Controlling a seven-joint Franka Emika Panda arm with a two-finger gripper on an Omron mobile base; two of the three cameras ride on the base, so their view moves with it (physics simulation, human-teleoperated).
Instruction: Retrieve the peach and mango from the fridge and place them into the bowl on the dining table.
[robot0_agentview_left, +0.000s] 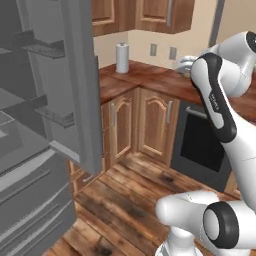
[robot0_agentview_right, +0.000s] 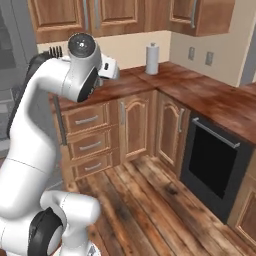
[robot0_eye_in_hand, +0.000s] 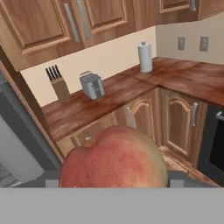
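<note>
In the hand view the peach (robot0_eye_in_hand: 114, 157), reddish-pink with a paler yellow patch, sits close to the camera between the fingers of my gripper (robot0_eye_in_hand: 113, 183), which is shut on it. The fingertips are mostly hidden behind the fruit. The grey fridge (robot0_agentview_left: 45, 115) stands at the left with its door (robot0_agentview_left: 80, 80) swung open, its shelves and lower drawers showing. My arm (robot0_agentview_left: 215, 95) is raised and turned away from the fridge toward the corner counter. The mango, the bowl and the dining table are out of view.
A reddish-brown corner counter (robot0_agentview_right: 200, 95) runs over wooden cabinets (robot0_agentview_right: 140, 125). On it stand a paper towel roll (robot0_eye_in_hand: 145, 57), a toaster (robot0_eye_in_hand: 92, 85) and a knife block (robot0_eye_in_hand: 59, 85). A black oven front (robot0_agentview_right: 215, 160) is at the right. Wooden floor (robot0_agentview_right: 150, 200) lies ahead.
</note>
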